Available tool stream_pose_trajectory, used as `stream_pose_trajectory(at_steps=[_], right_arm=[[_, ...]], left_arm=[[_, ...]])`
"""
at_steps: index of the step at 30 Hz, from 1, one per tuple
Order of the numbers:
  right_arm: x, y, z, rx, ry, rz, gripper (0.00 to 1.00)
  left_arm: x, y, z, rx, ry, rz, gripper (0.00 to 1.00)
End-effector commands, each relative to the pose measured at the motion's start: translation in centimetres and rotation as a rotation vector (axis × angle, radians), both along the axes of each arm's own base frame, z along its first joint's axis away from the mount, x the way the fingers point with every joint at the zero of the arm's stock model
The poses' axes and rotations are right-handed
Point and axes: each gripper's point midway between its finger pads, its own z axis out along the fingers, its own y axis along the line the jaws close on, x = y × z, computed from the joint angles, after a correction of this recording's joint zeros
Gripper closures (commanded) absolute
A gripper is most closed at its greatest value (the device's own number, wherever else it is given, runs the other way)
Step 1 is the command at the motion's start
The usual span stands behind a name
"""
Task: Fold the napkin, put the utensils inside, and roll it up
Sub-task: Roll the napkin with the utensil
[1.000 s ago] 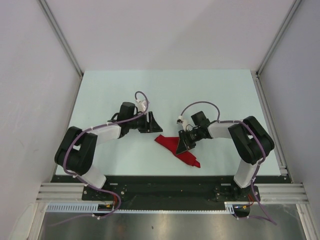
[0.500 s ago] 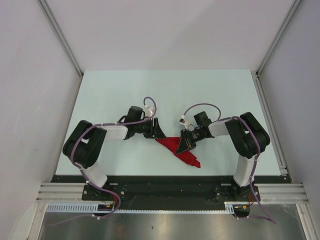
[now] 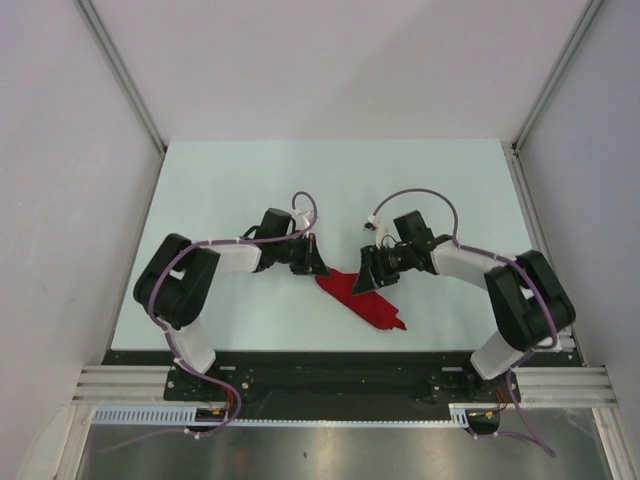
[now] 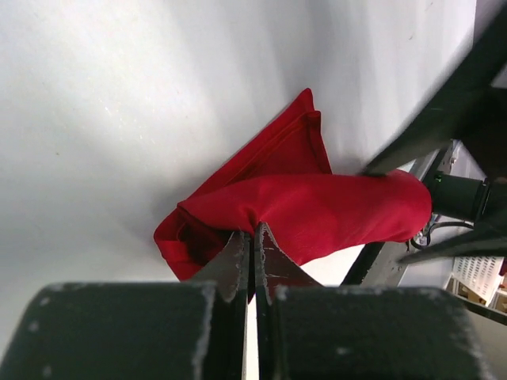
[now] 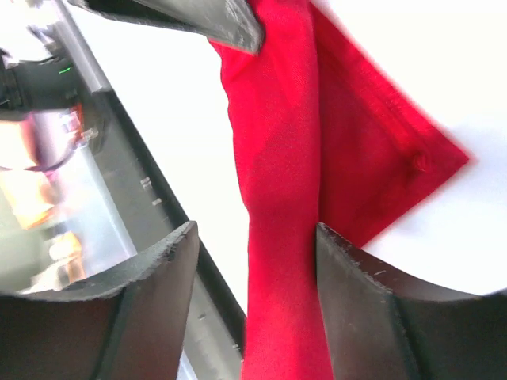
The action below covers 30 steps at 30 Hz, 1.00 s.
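Observation:
The napkin point(image 3: 372, 308) is a bright red cloth rolled into a loose tube, lying slantwise on the table near its front edge. My left gripper point(image 3: 320, 270) is at the roll's upper left end. In the left wrist view its tips point(image 4: 253, 231) are shut on a fold of the napkin point(image 4: 317, 206). My right gripper point(image 3: 362, 283) stands over the middle of the roll. In the right wrist view it point(image 5: 255, 228) is open, with the napkin point(image 5: 277, 198) running between its fingers and a flat corner of cloth point(image 5: 396, 158) spread to the right. The utensils are hidden.
The pale table point(image 3: 250, 180) has white walls on three sides, and a black rail point(image 3: 330, 360) runs along its front edge just below the napkin. The two grippers are close together over the cloth, and the left finger point(image 5: 214, 20) shows at the top of the right wrist view.
My left gripper moved right onto the roll's end and shut on it. My right gripper opened, letting go of the roll, and its arm swung outward to the right.

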Motion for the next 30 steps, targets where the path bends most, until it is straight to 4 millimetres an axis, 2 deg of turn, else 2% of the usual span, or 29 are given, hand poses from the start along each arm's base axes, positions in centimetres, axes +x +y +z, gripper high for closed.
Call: stream_pose_trajectory(at_steps=[1,2,3,4,5,6,7,8,11,16,22,30], right_arm=[[1.3,0.3,3.1,-0.139,-0.288,-0.030,0.35],[2.1,-0.3,3.4,-0.211,-0.372,-0.069,0.35],[2.0,-0.3,3.4,-0.253,-0.426,-0.065,0.34],[0.6,0.8,3.4,-0.284,-0.485,-0.021,0.34],[1.7,0.2,3.9,-0.357,-0.579,-0.077,0.34],[1.4,0.4,4.0,-0.381,-0.635,-0.061,0.34],[0.1,1.3,3.8,-0.388,-0.675,-0.020,0.34],[0.9,1.0,4.2,-0.442,-0.749,-0.067,0.34],[0.4,1.5,4.3,-0.502,-0.839,-0.049,0.34],[-0.2,1.7,1.1,-0.584,-0.801,0.031,0.35],[-0.8,1.8,-1.5,-0.624,-0.756,0.090,0.35],[-1.1,2.2,-3.5,-0.657,-0.653,0.152,0.38]], left_arm=[[0.7,-0.4,0.1,0.022,-0.017,-0.019,1.00],[0.7,-0.3,-0.2,0.029,-0.008,-0.019,1.00],[0.7,-0.4,-0.2,0.029,-0.007,-0.021,1.00],[0.8,-0.4,-0.1,0.030,-0.003,-0.022,1.00],[0.8,-0.4,-0.2,0.031,0.000,-0.022,1.00],[0.7,-0.4,-0.4,0.033,0.006,-0.023,1.00],[0.8,-0.4,-0.4,0.036,0.010,-0.020,1.00],[0.8,-0.4,-0.5,0.037,0.015,-0.021,1.00],[0.8,-0.5,-0.6,0.037,0.024,-0.026,1.00],[0.8,-0.6,-0.4,0.037,0.022,-0.028,1.00],[1.0,-0.7,-0.1,0.032,0.013,-0.030,1.00],[1.4,-0.9,0.4,0.019,0.005,-0.034,1.00]])
